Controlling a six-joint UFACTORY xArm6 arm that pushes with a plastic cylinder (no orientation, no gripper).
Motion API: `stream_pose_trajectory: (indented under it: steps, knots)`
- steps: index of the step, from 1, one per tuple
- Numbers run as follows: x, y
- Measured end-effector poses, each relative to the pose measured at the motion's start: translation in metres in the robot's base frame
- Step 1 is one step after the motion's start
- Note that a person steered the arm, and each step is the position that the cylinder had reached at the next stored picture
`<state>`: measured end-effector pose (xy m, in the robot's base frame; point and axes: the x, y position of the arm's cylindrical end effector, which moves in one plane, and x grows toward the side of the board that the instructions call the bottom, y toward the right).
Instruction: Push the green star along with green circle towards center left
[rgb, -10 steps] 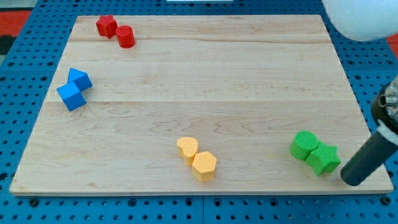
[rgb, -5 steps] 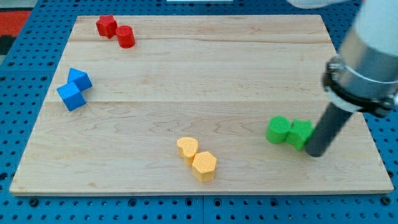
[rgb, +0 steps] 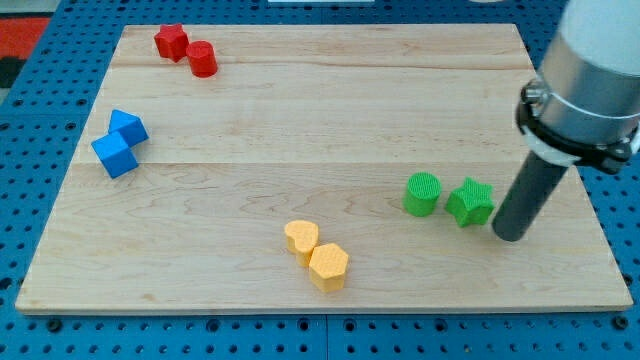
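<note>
my tip (rgb: 508, 237) shoved the green star (rgb: 470, 202) and green circle (rgb: 422, 194) leftward, now slightly apart; no jaws, halfway remained.

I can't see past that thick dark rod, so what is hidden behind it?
Behind the rod, only bare wooden board shows around it; whatever lies directly behind is covered. My tip rests just to the view's right of the green star, with the green circle further left.

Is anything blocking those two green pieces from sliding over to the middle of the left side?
Nothing visible does. My tip sits just right of the green star, with the green circle left of it. The blue blocks already sit near the left edge.
</note>
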<state>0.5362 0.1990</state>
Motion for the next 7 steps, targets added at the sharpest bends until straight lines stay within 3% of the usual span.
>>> stream_pose_trajectory:
  steps: [2,4,7]
  knots:
    - [-0.024,-0.003]
    - [-0.025,-0.075]
    - [-0.062,-0.177]
